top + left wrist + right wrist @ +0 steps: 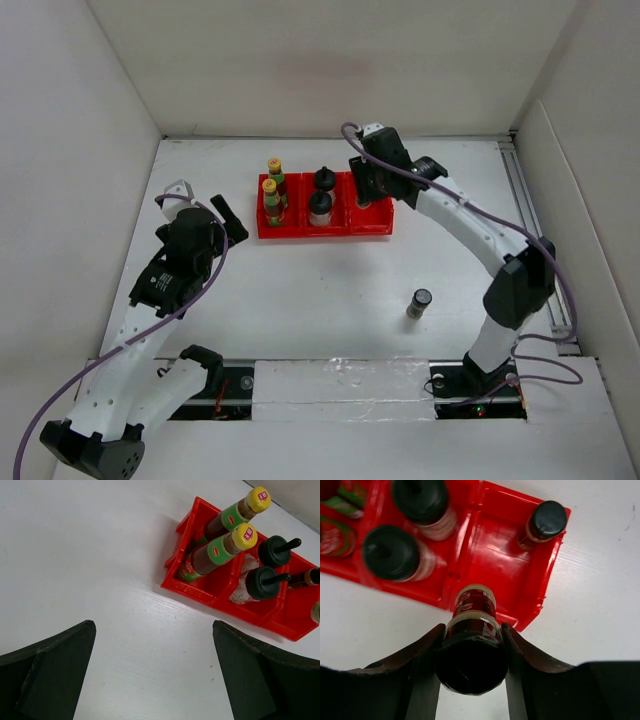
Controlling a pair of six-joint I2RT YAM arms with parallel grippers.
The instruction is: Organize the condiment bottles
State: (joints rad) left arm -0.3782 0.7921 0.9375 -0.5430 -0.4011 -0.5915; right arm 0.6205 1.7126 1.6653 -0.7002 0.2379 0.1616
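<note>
Condiment bottles [320,205] sit mostly in the red tray [335,232] toward the far side of the bench [300,300]. We see the two yellow-capped bottles [220,550] in the tray's left compartment, one behind the other and leaning a little. The two white jars [395,555] with black lids fill the middle compartment, just beside the divider.

Our right claw [473,630] is pinching one dark-capped shaker [472,650] by its upper part, a finger pressed on each side of the cap. This shaker hangs at the near edge of the right compartment, close to the wall shared with the jars. We cannot tell whether its base touches the tray. A second shaker [542,525] stands upright in the far corner of that same compartment, apart from the one being held.

A third shaker [419,303] stands upright alone on the bench, well apart from the tray and near the right arm's elbow.

Our left claw [232,220] is spread and holds nothing. It hovers over bare bench to the left of the tray, facing the yellow-capped bottles.
</note>
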